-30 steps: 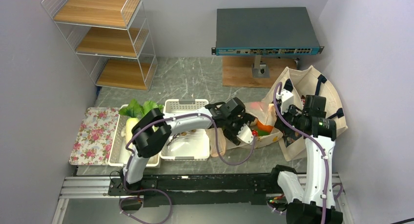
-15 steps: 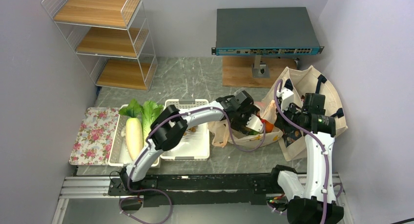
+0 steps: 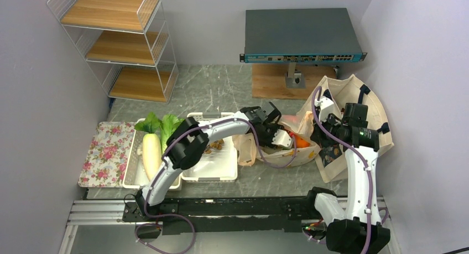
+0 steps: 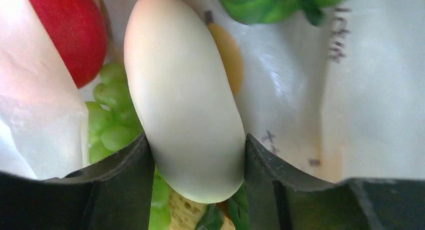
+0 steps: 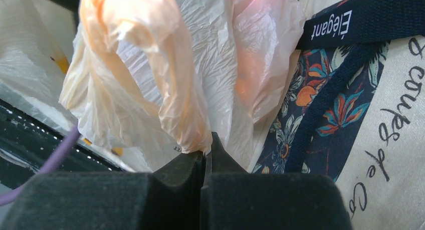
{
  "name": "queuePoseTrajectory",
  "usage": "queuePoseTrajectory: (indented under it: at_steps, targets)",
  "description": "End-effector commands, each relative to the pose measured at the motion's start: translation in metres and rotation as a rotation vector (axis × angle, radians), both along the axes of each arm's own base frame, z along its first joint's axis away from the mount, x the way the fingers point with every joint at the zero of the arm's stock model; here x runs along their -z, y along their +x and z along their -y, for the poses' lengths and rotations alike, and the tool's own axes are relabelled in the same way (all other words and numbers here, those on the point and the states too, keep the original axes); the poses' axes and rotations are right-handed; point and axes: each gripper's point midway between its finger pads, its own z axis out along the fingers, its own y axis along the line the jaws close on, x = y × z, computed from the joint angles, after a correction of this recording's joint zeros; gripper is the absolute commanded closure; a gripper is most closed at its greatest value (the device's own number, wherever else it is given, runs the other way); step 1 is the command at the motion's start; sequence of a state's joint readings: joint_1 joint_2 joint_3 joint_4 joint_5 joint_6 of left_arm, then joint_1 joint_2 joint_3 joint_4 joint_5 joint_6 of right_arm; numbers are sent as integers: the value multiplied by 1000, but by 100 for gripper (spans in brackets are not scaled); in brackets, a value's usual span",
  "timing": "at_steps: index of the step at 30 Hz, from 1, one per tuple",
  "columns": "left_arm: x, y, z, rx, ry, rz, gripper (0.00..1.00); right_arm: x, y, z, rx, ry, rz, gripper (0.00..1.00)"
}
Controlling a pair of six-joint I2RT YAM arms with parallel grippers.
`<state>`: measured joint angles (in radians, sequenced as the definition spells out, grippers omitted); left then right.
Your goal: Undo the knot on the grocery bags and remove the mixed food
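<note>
My left gripper is shut on a white radish inside the open peach-beige plastic bag. Round it lie a red apple, green grapes and a bread slice. An orange shows in the bag from above, beside the left gripper. My right gripper is shut on a bunched edge of the plastic bag and holds it up next to the cream tote. No tied knot shows.
A white basket holds a radish and cabbage, and a second basket holds brown nuts. A floral tray lies at the left. A wire shelf, a network switch and a wooden board stand at the back.
My left arm has moved down, deeper into the plastic bag. My right gripper has shifted slightly back with the bag's edge in it.
</note>
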<state>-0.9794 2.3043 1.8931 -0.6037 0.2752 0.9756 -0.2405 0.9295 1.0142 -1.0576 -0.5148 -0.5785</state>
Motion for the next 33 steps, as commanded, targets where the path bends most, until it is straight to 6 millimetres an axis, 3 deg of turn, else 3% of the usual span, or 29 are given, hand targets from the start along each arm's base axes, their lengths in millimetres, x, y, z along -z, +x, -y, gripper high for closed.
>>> queuePoseTrajectory:
  at_steps: [1,4,15,22,25,28,30,33]
  targets:
    - [-101,-19,4,-28,-205,-16,83,-3,13,-1,9,17,46,100]
    - [-139,-20,5,-44,-275,6,100,-1,16,-3,12,40,46,100]
    - [-232,-40,-2,-74,-454,-43,100,-7,26,-9,36,95,93,100]
    - [-313,-71,-35,-37,-744,-311,100,-11,32,-13,49,139,107,100]
    - [-340,-80,-41,-26,-859,-332,100,-12,34,-14,51,148,112,100]
    - [-382,-76,-43,-129,-992,-410,100,-11,36,-14,49,148,110,100]
    - [-424,-66,-44,-206,-1116,-491,100,-9,36,-14,46,149,105,100]
    - [-483,-57,-49,-240,-1276,-458,100,-8,36,-14,45,150,100,100]
